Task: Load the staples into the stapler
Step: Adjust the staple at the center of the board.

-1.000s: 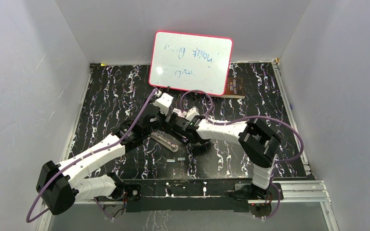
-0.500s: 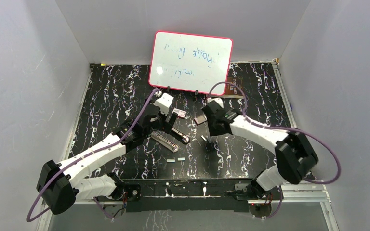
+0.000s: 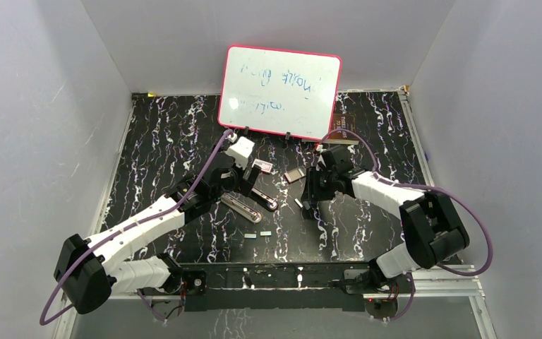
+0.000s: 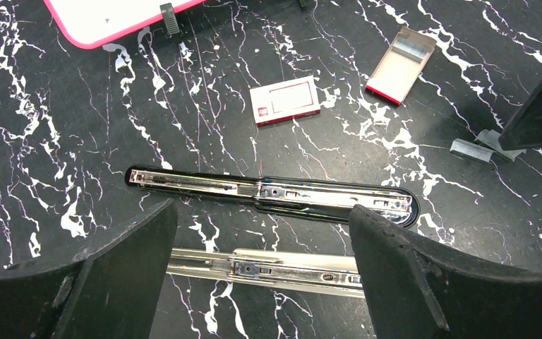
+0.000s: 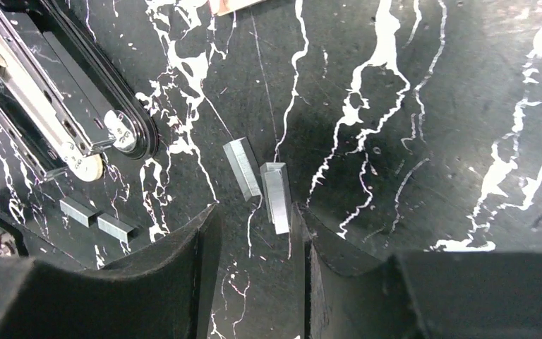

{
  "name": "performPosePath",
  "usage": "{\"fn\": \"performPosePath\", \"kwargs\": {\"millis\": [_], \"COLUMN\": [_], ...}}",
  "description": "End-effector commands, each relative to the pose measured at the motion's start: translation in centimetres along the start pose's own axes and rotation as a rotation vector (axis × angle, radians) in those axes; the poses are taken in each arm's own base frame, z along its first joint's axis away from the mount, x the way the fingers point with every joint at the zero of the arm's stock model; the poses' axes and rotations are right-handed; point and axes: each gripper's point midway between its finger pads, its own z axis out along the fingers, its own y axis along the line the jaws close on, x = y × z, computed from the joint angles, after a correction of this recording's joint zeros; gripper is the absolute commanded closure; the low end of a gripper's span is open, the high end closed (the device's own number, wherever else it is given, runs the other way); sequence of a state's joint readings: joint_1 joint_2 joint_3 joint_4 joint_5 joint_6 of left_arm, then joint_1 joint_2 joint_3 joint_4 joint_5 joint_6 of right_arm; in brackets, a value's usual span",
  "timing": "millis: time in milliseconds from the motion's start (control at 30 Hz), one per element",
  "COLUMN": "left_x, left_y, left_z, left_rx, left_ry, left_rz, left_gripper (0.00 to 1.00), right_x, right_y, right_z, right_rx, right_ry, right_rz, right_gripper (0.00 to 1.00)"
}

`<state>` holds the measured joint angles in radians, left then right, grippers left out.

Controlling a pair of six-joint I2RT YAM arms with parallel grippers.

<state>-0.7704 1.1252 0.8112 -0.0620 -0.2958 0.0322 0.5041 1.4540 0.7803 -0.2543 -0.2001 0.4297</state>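
White arms (image 3: 141, 226), black joints, purple cables (image 3: 214, 152)

A robot lab cell: plain white walls (image 3: 42, 106) box in a marbled bench (image 3: 162, 141), with a scribbled whiteboard (image 3: 280, 92) beyond the left claw (image 3: 236, 185).

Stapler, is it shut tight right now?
No, the stapler lies spread open in two long halves, with the shiny metal inside it showing.

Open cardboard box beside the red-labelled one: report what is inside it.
A block of silvery staples fills one end of the open box; the rest shows bare cardboard. How deep the staples are stacked cannot be seen, since the top layer covers whatever lies beneath.
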Motion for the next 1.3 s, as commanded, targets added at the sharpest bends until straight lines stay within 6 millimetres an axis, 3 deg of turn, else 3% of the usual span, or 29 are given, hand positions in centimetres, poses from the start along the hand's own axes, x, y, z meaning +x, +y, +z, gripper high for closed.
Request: {"fn": "performPosePath", "kwargs": {"millis": [0,200,433,767,1267], "left_x": [-0.8,-0.6,-0.4,-0.3,-0.1], "left_y": [0.0,0.0,-0.1,-0.1,-0.1], "left_z": [-0.3,-0.4,-0.1,-0.2,-0.1], "left_rx": [0.005,0.002,0.007,0.006,0.003], "left_ry": [-0.012,-0.014,-0.007,-0.006,-0.002], "left_rz": [-0.017,-0.02,-0.015,-0.014,-0.013], "left_gripper": [0.09,0.09,0.09,0.09,0.09], "right_x": [-0.7,-0.1,-0.2,-0.7,-1.3], "right_y": [1.0,-2.0,-3.8,-4.6,-3.1], "right_z": [0.7,1.4,0.9,-0.1,-0.3], "right_rx": [-0.069,0.088,0.195,0.257,0.173], "right_ry": [-0.007,0.023,0.013,-0.032,-0.078], "right_rz": [-0.021,-0.011,-0.005,0.006,0.011], "right_gripper": [0.52,0.53,0.59,0.71,0.83]}}
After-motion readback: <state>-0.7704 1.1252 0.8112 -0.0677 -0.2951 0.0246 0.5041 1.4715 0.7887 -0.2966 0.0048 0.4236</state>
